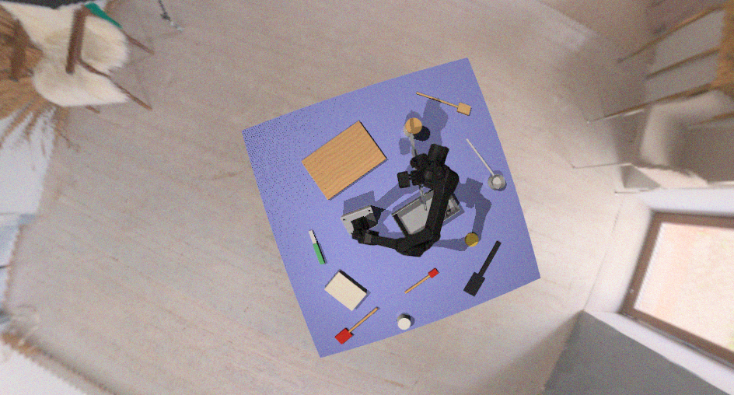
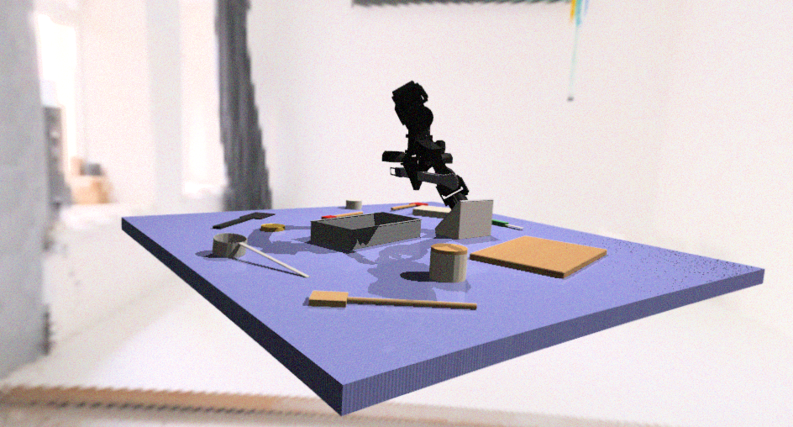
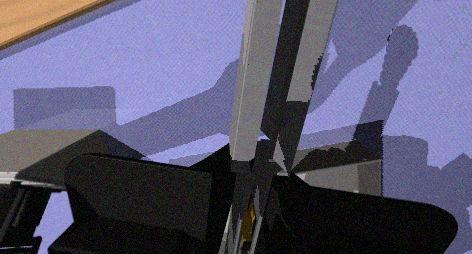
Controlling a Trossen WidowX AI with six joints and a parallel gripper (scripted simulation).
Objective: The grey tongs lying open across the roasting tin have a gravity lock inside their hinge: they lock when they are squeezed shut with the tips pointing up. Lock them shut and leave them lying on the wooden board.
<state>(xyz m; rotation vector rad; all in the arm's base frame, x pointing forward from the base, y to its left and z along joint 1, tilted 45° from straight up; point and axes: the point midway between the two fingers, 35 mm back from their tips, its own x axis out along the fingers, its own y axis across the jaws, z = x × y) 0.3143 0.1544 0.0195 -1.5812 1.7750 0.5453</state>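
From your overhead view, left to right: a green-handled tool (image 1: 317, 249) (image 2: 501, 223) lies on the blue surface (image 1: 277, 187) (image 2: 360, 340) (image 3: 165, 48). Next, your wooden board (image 1: 344, 161) (image 2: 538, 253) (image 3: 45, 8) lies flat, with no tongs on it. Further right stands a round canister (image 1: 413, 125) (image 2: 449, 266) with an orange top. Your black pincer (image 1: 417, 178) (image 2: 416, 181) (image 3: 245, 146) is raised, pinching the grey tongs (image 1: 415, 151) (image 2: 433, 176) (image 3: 247, 88) roughly level above the surface, well apart from the board. You cannot tell whether they are locked. The roasting tin (image 1: 410, 222) (image 2: 333, 234) stands below; rightmost, a long-handled pan (image 1: 497, 181) (image 2: 228, 246).
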